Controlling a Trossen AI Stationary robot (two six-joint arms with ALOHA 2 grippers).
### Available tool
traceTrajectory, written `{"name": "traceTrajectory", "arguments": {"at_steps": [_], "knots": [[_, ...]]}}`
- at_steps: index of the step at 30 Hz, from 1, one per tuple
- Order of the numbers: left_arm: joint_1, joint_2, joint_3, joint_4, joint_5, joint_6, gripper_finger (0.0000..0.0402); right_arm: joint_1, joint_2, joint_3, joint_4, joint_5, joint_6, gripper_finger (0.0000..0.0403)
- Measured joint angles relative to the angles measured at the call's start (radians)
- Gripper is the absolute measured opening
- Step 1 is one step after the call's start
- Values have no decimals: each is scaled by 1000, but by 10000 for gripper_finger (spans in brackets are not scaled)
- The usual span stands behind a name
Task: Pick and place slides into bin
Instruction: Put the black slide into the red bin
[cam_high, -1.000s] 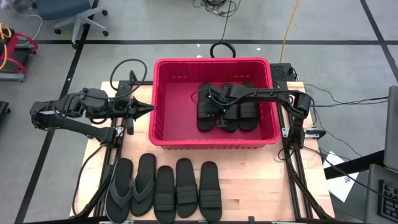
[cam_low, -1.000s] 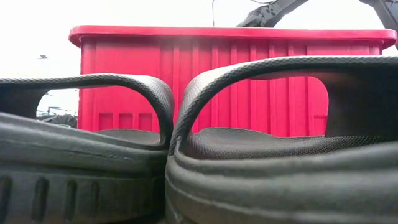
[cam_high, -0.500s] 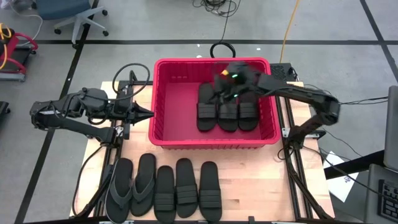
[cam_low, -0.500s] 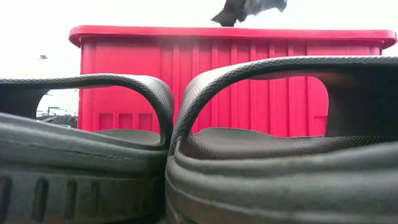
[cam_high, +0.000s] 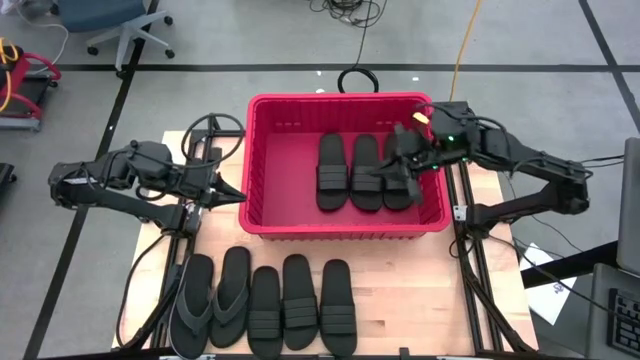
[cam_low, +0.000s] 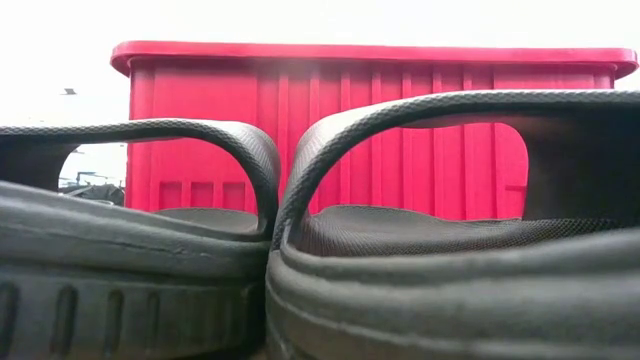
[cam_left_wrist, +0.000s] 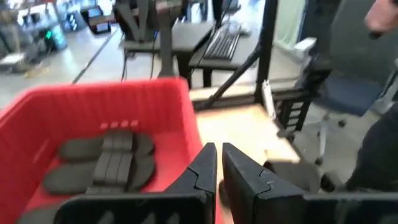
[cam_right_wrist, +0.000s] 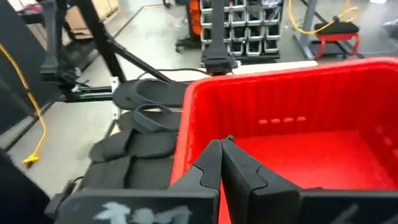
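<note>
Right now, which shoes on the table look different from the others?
The two thong flip-flops at the left end of the row on the table. They have thin Y-shaped straps, while the three slides beside them have one wide ribbed band.

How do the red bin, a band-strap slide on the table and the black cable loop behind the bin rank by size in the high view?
1. Red bin
2. Band-strap slide
3. Black cable loop, smallest.

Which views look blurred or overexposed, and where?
Low view: the background above the bin is blown out to white, and the near slides fill the frame. Left wrist view: soft throughout, the room smeared. Right wrist view: the nearest arm housing is blurred.
</note>
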Motion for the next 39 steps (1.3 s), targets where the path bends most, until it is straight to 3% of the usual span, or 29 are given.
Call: {"name": "traceTrajectory", "arguments": {"at_steps": [6, 11, 15, 20, 24, 28, 34, 39], "knots": [[-87, 113, 0, 183, 35, -10, 4, 94, -58, -14, -13, -7, 35, 0], [-135, 231, -1, 346, -9, -71, 1, 133, -161, -163, 27, -7, 32, 0], [-173, 341, 0, 466, -27, -182, 0, 135, -290, -340, 85, -48, 32, 0], [-248, 521, 0, 669, -134, -336, 0, 135, -446, -532, 192, -166, 108, 0], [-298, 667, 0, 927, -159, -433, 0, 134, -522, -620, 244, -218, 169, 0], [-322, 767, 0, 1038, -185, -623, 1, 135, -561, -658, 246, -218, 183, 0], [-360, 885, 80, 995, -121, -660, 1, 135, -565, -663, 246, -217, 223, 0], [-357, 938, 189, 668, -42, -567, 8, 135, -564, -663, 246, -191, 250, 0]]}}
